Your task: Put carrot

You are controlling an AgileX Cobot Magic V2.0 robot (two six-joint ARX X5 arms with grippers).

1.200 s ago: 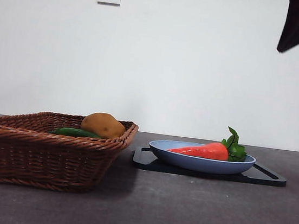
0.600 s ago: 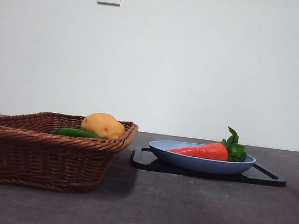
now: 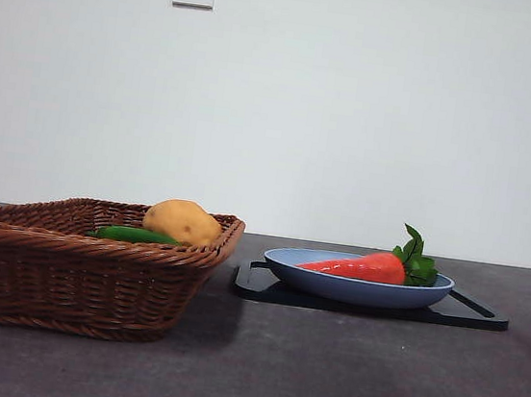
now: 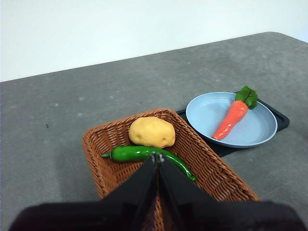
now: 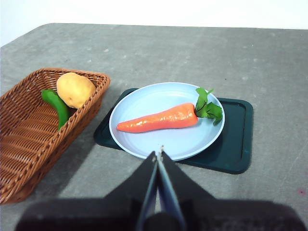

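carrot (image 5: 161, 119) lies flat in the blue plate (image 5: 144, 144), one carrot only. long axis runs across the plate, pointed tip toward the basket (image 5: 29, 159), leafy green end away from the basket. plate sits on a dark tray (image 5: 236, 149), tray just beside the basket on the grey surface (image 5: 269, 57)

relation I care about: right tool (image 5: 159, 153) hangs above, apart from the carrot, aimed at the plate's near rim, carrot just beyond the tips and lying crosswise to the line of the jaws. jaws pressed together, tips meeting, nothing in them. I'd judge the right arm nearer to the carrot and the one to use if it needs lifting; jaws would have to spread first and close across the thick part near the leaves

left tool (image 4: 158, 156) is over the basket, well away from the plate, jaws also closed tip to tip, holding nothing

counts: one carrot, one plate, one tray, one basket, in the basket one yellow-brown potato (image 4: 151, 131) and one green pepper (image 4: 144, 154) lying touching the potato. front view shows only black tips at the top corners, both arms up and clear

task gives no destination; carrot already rests in the plate, so I can't say whether that's start or goal
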